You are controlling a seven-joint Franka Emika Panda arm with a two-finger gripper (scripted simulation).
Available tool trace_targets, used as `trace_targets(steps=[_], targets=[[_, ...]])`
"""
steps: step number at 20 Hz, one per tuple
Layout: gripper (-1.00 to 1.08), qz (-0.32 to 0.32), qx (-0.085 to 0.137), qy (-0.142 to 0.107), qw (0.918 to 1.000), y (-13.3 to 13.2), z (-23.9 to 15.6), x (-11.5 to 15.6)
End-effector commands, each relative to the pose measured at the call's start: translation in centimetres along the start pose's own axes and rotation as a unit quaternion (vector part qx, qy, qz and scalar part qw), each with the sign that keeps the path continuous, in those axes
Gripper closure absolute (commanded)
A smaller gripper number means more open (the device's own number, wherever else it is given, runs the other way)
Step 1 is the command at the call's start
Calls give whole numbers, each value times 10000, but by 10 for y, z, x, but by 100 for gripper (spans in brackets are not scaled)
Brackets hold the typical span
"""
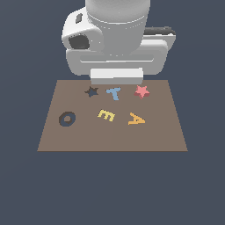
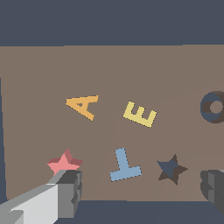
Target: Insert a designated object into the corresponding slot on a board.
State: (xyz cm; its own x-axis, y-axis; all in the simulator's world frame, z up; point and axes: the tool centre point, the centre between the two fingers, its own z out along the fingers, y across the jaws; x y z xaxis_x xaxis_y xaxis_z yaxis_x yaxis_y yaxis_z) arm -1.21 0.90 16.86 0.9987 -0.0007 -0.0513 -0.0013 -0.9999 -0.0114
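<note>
Two grey fingers show in the wrist view, far apart from each other, so the gripper (image 2: 142, 192) is wide open and holds nothing. One finger (image 2: 70, 192) sits right at the pink star (image 2: 64, 163), at one of its points; I cannot tell if it touches. The other finger (image 2: 213, 189) is way over on the far side, near the edge of the picture. Between the two fingers lie the blue T (image 2: 124, 166) and the star hole (image 2: 171, 169).

In the exterior view the big white arm (image 1: 116, 37) hangs over the back edge of the board (image 1: 112, 138) and hides the fingers.

The pink star (image 1: 141, 92) lies flat on the brown board, in the back row toward the exterior view's right. The blue T (image 1: 114, 92) lies beside it in the middle of that row. The star hole (image 1: 91, 92) is on the other side of the T, toward the exterior view's left. It is dark navy with five points. So the T sits right between the pink star and its hole.

In the front row are a yellow E (image 1: 106, 115) and an orange A (image 1: 136, 119), side by side. A dark ring hole (image 1: 67, 119) sits well off toward the exterior view's left. All the letters lie tilted, not straight. Around the board the ground is dark blue-grey.
</note>
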Motion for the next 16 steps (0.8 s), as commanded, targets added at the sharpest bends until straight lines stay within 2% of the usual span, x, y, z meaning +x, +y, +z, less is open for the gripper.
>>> trace_targets(steps=[1, 9, 16], targets=[[-92, 0, 0, 0, 10000, 0, 0, 0], [-92, -272, -8, 6, 9996, -5, 4, 1], [-92, -962, -28, 21, 9954, -17, 15, 3]])
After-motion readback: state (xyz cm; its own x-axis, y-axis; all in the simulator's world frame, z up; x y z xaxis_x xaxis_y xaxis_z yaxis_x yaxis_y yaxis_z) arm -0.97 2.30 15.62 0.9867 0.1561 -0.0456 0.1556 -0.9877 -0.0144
